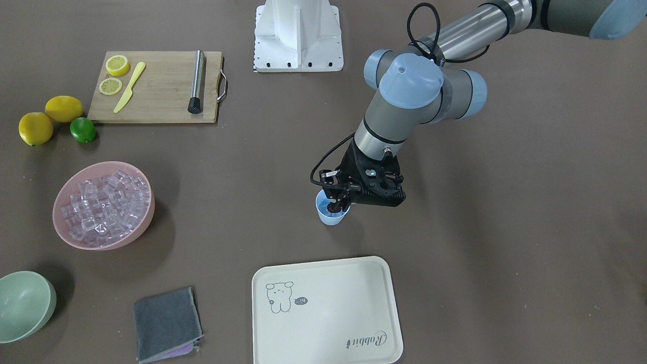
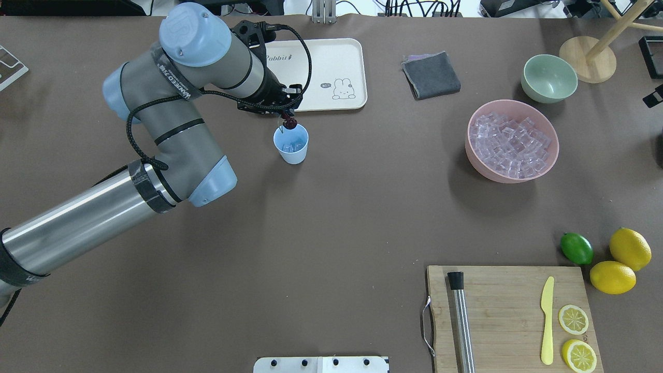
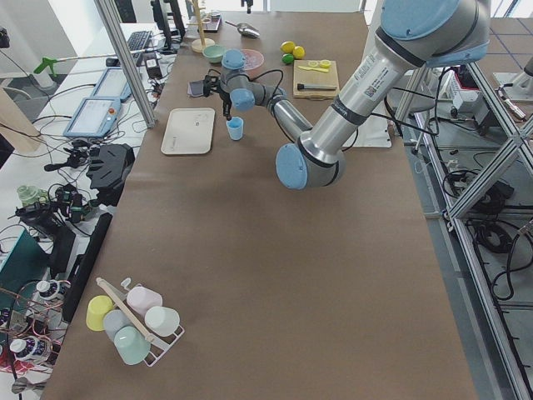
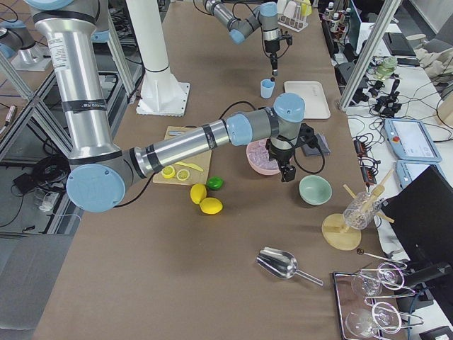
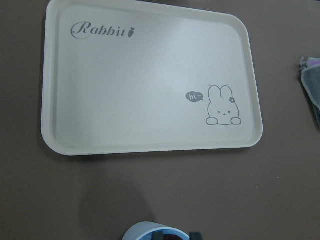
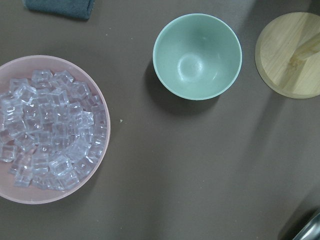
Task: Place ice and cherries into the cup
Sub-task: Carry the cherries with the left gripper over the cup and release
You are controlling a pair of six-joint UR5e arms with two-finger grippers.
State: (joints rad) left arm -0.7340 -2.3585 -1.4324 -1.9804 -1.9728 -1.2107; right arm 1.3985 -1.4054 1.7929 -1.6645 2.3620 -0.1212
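Note:
The light-blue cup (image 2: pixel 291 146) stands on the table near the cream tray, with some ice cubes (image 2: pixel 293 145) inside it. My left gripper (image 2: pixel 286 118) is right over the cup's far rim, shut on the dark red cherries (image 2: pixel 289 123), which hang at the cup's mouth. In the front view the cherries (image 1: pixel 336 207) sit just inside the cup (image 1: pixel 329 214). The left wrist view shows only the cup's rim (image 5: pixel 150 230) at its bottom edge. More ice (image 2: pixel 513 144) fills the pink bowl (image 2: pixel 474 150). My right gripper (image 4: pixel 287 172) hovers high between the pink and green bowls; I cannot tell its state.
The cream rabbit tray (image 2: pixel 357 67) lies just beyond the cup. A grey cloth (image 2: pixel 431 75), a pale green bowl (image 2: pixel 549 77) and a wooden stand (image 2: pixel 588 65) are at the back right. A cutting board (image 2: pixel 507 316) with muddler, knife and lemon slices, a lime and lemons are at the front right.

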